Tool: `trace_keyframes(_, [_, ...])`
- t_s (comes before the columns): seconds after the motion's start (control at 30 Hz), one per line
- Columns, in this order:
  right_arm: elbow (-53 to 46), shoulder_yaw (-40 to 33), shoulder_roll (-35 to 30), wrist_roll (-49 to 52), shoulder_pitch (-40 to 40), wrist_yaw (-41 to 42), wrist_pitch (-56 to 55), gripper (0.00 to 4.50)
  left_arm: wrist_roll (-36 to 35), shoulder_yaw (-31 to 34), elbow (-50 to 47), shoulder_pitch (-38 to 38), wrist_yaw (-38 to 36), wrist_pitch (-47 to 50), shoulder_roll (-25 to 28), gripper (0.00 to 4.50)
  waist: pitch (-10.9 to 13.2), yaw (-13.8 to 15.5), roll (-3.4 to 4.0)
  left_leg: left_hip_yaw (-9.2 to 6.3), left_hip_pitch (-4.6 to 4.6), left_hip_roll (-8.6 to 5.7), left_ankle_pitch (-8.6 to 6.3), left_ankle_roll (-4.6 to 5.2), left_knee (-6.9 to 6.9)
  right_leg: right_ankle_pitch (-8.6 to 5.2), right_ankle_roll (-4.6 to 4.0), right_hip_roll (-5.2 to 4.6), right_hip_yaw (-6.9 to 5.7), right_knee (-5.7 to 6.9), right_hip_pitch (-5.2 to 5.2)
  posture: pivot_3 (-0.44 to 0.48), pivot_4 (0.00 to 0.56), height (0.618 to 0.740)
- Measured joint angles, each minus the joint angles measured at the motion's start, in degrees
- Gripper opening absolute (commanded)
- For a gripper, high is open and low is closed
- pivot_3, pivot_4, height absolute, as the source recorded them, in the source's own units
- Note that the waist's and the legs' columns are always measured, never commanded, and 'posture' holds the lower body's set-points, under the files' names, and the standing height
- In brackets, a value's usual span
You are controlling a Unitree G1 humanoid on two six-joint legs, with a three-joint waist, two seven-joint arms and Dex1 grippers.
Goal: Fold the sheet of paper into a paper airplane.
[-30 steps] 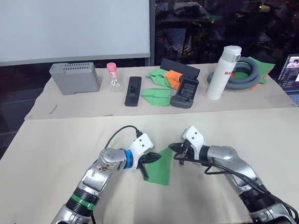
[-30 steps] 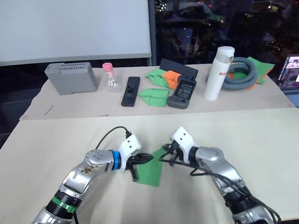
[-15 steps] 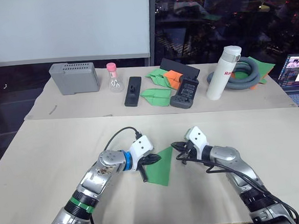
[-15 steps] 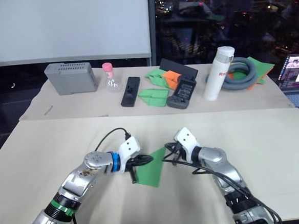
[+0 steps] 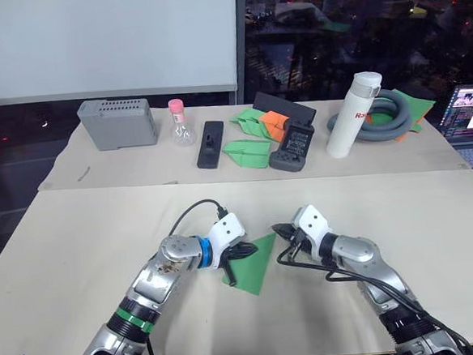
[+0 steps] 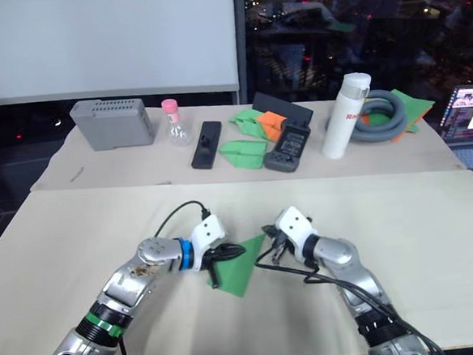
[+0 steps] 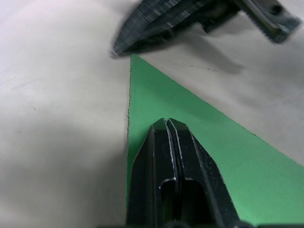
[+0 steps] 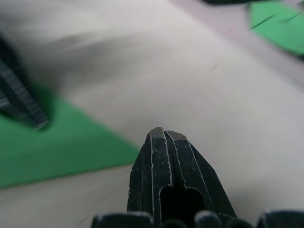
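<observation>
— Where's the sheet of paper?

— On the near table, a wedge under my closed left gripper. My right gripper, closed and empty, sits beside its point.

— Advice?

— I'd press the crease slowly.

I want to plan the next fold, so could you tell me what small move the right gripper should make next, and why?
Probably ease the right gripper over to the near corner of the green sheet of paper and press it down. Its fingers are closed and sit just off the paper's tip, over bare table, while the left gripper, also closed, rests on the sheet and pins it flat. That would let both grippers hold the paper for creasing.
</observation>
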Motion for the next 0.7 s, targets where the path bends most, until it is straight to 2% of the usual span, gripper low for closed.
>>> trace_keyframes(0.27, [-4.1, 0.6, -1.5, 3.8, 1.8, 7.0, 2.2, 0.00, 0.5, -0.4, 0.5, -0.2, -0.3, -0.3, -0.7, 0.03, 0.0, 0.1, 0.00, 0.00, 0.00, 0.01, -0.04, 0.07, 0.01, 0.00, 0.00, 0.02, -0.02, -0.03, 0.04, 0.000, 0.150, 0.740])
trace_keyframes(0.7, [-3.1, 2.3, -2.4, 1.5, 2.8, 7.4, 2.1, 0.00, 0.8, -0.8, 1.3, -0.5, -0.4, -0.9, -1.3, 0.03, 0.0, 0.2, 0.00, 0.00, 0.01, -0.01, -0.03, 0.07, 0.02, 0.00, 0.00, 0.01, -0.03, -0.04, 0.06, 0.000, 0.150, 0.740])
